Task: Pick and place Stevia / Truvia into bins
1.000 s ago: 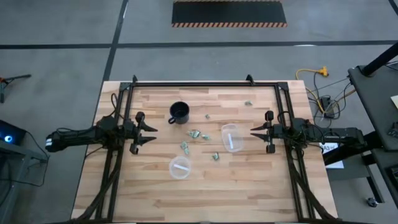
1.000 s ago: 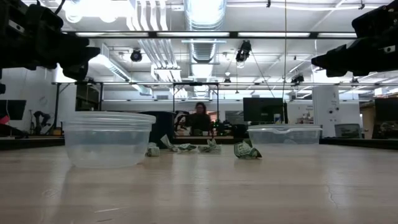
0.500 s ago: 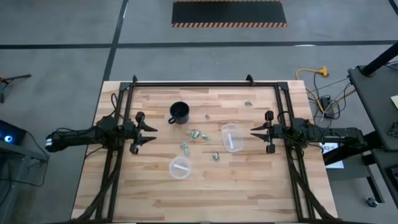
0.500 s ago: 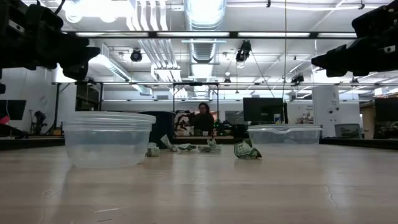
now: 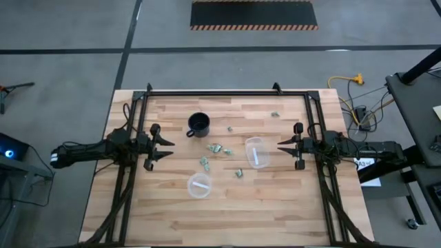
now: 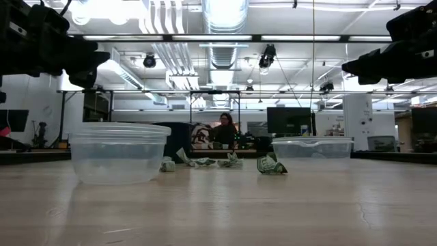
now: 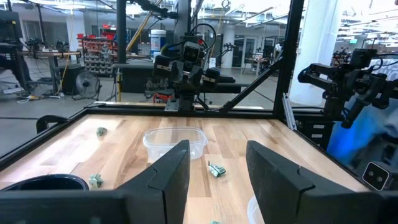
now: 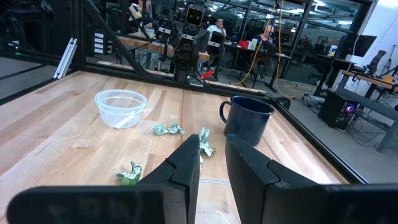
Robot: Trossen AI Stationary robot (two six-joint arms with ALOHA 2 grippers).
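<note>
Several crumpled green-and-white sachets (image 5: 216, 148) lie scattered on the wooden table between the arms, with two more near the far edge (image 5: 275, 114). The round clear tub (image 5: 199, 184) stands toward the near side and the oblong clear tub (image 5: 256, 152) toward the right; a white streak shows in each. My left gripper (image 5: 167, 148) hovers open at the table's left, pointing right. My right gripper (image 5: 280, 146) hovers open at the right, just beside the oblong tub, pointing left. The wrist views show sachets (image 7: 216, 169) (image 8: 168, 129) lying ahead of the open fingers.
A black mug (image 5: 198, 125) with a handle stands toward the far side, left of centre. A black metal frame (image 5: 227, 92) runs along the table's far, left and right edges. Bare wood lies along the near edge. A person sits in the room beyond (image 6: 224, 130).
</note>
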